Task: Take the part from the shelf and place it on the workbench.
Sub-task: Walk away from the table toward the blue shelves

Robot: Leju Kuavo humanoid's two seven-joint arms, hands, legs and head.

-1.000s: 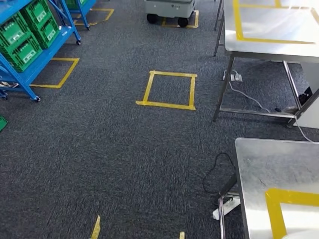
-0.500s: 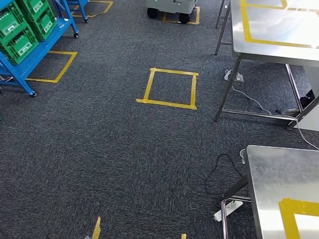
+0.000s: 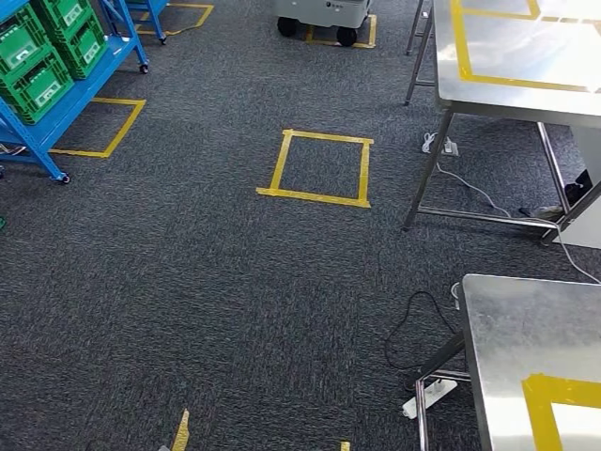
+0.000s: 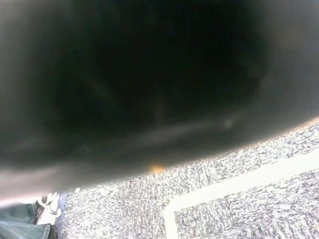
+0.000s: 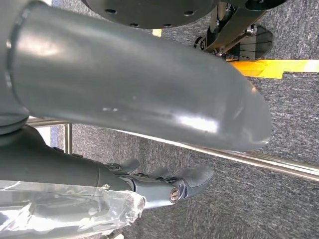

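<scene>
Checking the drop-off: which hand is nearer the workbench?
Right. The right hand hangs just beside the workbench steel rail; the left wrist view looks at carpet and floor tape, its hand too dark to place.

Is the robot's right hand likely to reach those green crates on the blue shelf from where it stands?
Probably not. The green crates on the blue shelf lie far off across the carpet, while the right hand hangs by the robot's side.
</scene>
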